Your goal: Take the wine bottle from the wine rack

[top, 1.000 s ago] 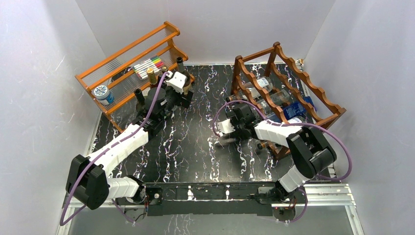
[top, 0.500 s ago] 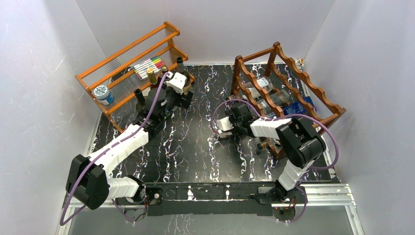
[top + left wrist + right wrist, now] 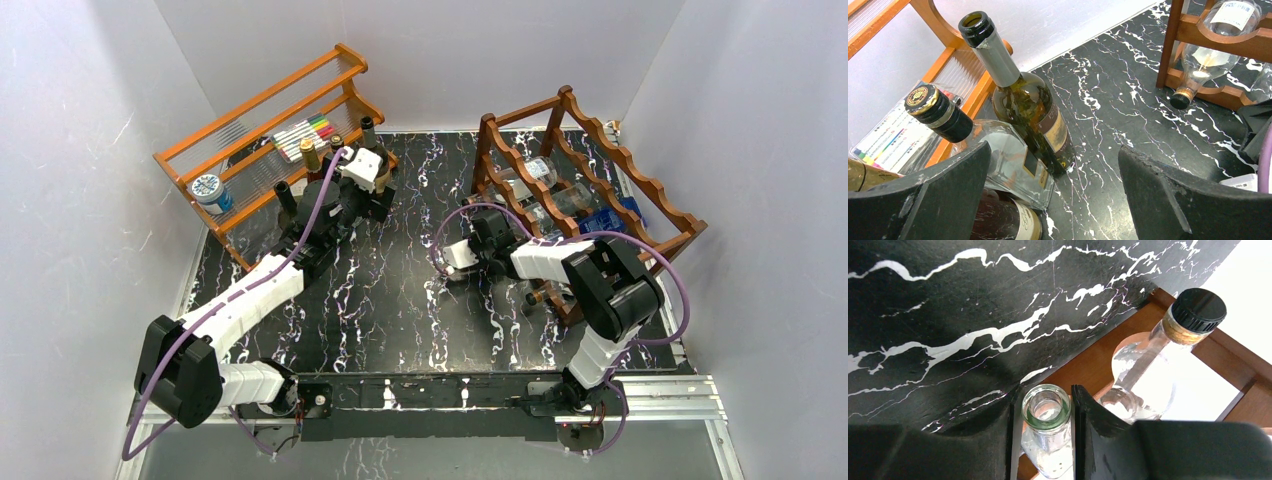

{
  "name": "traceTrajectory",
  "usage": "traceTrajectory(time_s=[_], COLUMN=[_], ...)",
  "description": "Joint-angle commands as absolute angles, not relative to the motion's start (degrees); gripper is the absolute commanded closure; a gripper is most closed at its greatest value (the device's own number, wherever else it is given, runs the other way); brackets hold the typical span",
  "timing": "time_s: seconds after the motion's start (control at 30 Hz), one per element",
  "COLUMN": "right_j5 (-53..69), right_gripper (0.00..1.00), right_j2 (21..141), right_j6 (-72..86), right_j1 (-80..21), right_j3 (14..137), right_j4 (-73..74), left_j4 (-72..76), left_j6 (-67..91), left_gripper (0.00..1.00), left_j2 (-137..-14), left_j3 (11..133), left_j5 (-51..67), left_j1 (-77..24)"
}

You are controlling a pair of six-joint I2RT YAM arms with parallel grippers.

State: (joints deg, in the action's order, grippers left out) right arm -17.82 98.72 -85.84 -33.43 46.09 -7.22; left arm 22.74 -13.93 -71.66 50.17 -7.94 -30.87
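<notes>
The dark reddish-brown wine rack (image 3: 520,170) stands at the right with several clear bottles lying in it. My right gripper (image 3: 1046,412) is shut on the neck of one wine bottle (image 3: 1046,407), clear glass with an open mouth, at the rack's low front rail (image 3: 1088,360). From above, the right gripper (image 3: 488,232) sits against the rack's left end. A second clear bottle with a black cap (image 3: 1199,310) lies one slot over. My left gripper (image 3: 1055,195) hangs open over the table, with nothing between its fingers (image 3: 948,190).
A lighter orange rack (image 3: 260,110) at the back left holds markers and a round tin (image 3: 208,188). Upright bottles stand before it: a green one (image 3: 1028,100), a clear one with a black cap (image 3: 993,150) and a brown one (image 3: 1003,220). White walls close in the table.
My right gripper has moved in towards the rack and closed on the clear bottle's neck. The left arm has not moved.
</notes>
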Motion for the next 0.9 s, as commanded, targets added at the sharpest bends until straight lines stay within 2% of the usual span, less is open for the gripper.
traceTrajectory(time_s=[0.0,0.23,0.4,0.87], right_j5=[-16.7,-16.8,-15.7,-5.1], right_gripper=[0.65,0.88,1.00,1.00], right_j2=[98.1,94.4,89.9,77.9], right_j6=[-86.7,-85.5,-82.4,-65.1], right_j1=[-33.6,-35.8,-37.6,-43.4], right_j3=[48.8,49.5,50.8,52.7], right_j4=[-6.2,-5.0,-2.2,5.6], left_j4=[24.9,24.9,24.5,24.3], left_j6=[-14.3,-14.4,-14.6,-14.9], left_gripper=[0.02,0.02,0.02,0.02], left_j2=[-69.9,-70.2,-70.3,-70.8], left_j3=[50.0,49.9,50.1,50.3], left_j5=[-8.2,-8.2,-8.1,-8.0], left_j1=[-31.2,-31.2,-31.2,-31.2])
